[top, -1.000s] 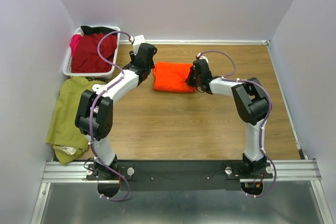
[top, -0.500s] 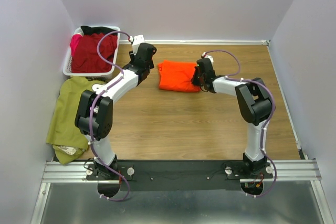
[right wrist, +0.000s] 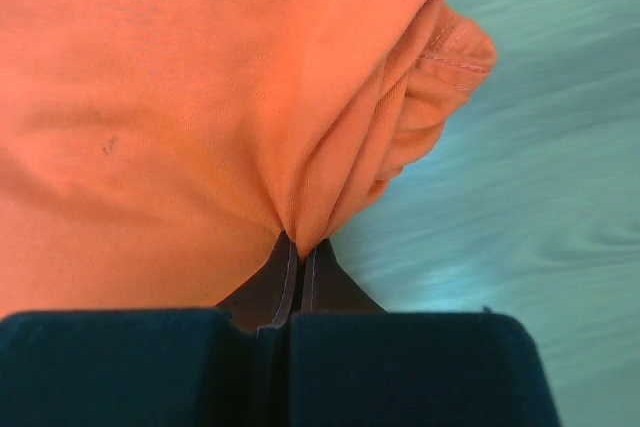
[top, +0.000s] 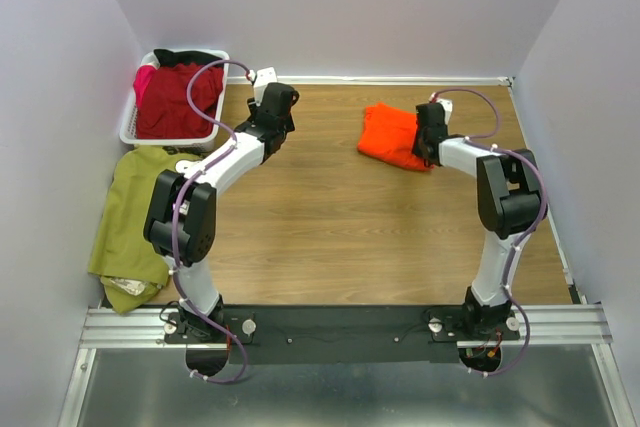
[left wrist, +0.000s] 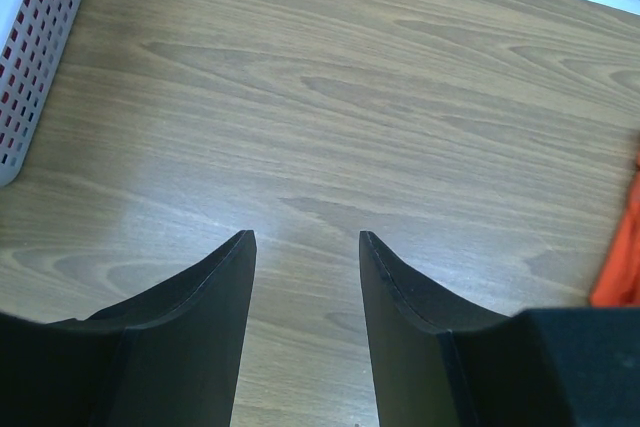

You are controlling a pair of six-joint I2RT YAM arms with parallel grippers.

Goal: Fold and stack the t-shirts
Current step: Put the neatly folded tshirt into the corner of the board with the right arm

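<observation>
right gripper (right wrist: 300, 249): jaws pressed together, pinching a fold of the orange t-shirt (top: 388, 134); in the wrist view the cloth bunches into a crease that runs straight into the closed fingertips

orange t-shirt is a rumpled folded bundle on the wooden table (top: 330, 237), far right of centre, well apart from the other shirts; gripper sits at its right edge, arm reaching in from the right

hemmed edge of a sleeve or the bottom curls out at the bundle's right side in the right wrist view; table next to it is blurred there, can't tell if the bundle is fully resting or partly lifted

left gripper (left wrist: 305, 239): fingers spread, nothing between them, only bare wood underneath; it sits at the far left of the table, just beside the basket

white slatted basket (top: 130, 127) at the far left corner, its wall at the left edge of the left wrist view; dark red t-shirt (top: 175, 102) piled inside, with a bit of black cloth (top: 185, 55) at the far rim

olive green t-shirt (top: 130, 207) lies crumpled along the table's left side, nearer than the basket, beside the left arm's elbow; print not visible from here

sliver of orange shows at the right edge of the left wrist view
</observation>
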